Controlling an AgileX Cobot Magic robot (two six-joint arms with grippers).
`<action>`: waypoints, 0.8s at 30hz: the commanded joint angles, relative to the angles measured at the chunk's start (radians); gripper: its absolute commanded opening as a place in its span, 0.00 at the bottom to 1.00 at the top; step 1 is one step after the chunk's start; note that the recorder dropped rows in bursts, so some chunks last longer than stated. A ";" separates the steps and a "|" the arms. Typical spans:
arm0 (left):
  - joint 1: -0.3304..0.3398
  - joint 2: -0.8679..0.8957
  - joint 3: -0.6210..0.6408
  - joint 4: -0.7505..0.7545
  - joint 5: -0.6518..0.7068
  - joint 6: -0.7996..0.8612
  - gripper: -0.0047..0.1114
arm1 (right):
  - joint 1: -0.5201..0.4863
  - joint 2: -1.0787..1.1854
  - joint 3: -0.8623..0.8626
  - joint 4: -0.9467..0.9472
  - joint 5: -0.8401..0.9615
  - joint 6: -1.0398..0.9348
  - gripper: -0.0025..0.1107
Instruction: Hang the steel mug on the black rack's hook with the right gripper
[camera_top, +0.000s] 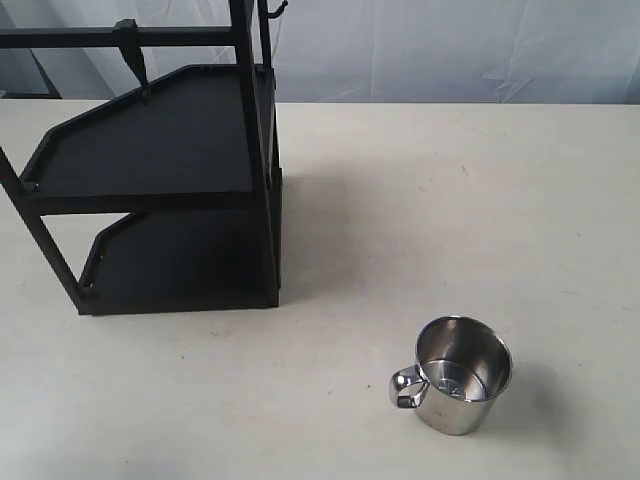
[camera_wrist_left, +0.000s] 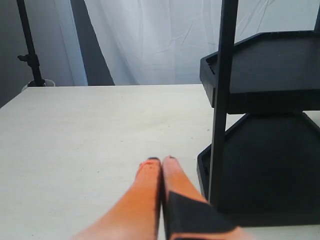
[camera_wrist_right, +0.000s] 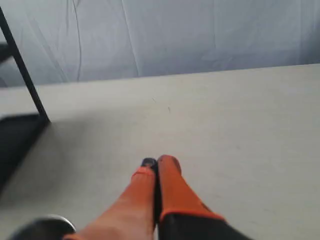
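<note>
The steel mug (camera_top: 462, 375) stands upright on the table at the front right, its looped handle (camera_top: 404, 387) turned left. Its rim (camera_wrist_right: 42, 225) just shows at a corner of the right wrist view. The black rack (camera_top: 165, 185) stands at the back left; the hook (camera_top: 131, 50) juts right from its right post, tip up. My right gripper (camera_wrist_right: 159, 161) is shut and empty, near the mug and over bare table. My left gripper (camera_wrist_left: 161, 160) is shut and empty beside the rack (camera_wrist_left: 265, 130). Neither gripper appears in the exterior view.
A thin curved black hook (camera_top: 275, 10) sits at the rack's top right post. White curtain (camera_top: 450, 45) hangs behind the table. A dark stand (camera_wrist_left: 30, 45) rises beyond the table's far edge in the left wrist view.
</note>
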 joint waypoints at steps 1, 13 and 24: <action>-0.001 -0.005 -0.002 0.008 -0.006 0.000 0.05 | -0.006 -0.006 0.001 0.360 -0.254 0.099 0.01; -0.001 -0.005 -0.002 0.008 -0.006 0.000 0.05 | -0.006 0.035 -0.081 0.678 -0.320 0.162 0.01; -0.001 -0.005 -0.002 0.008 -0.006 0.000 0.05 | -0.006 0.665 -0.755 -0.052 0.347 0.160 0.01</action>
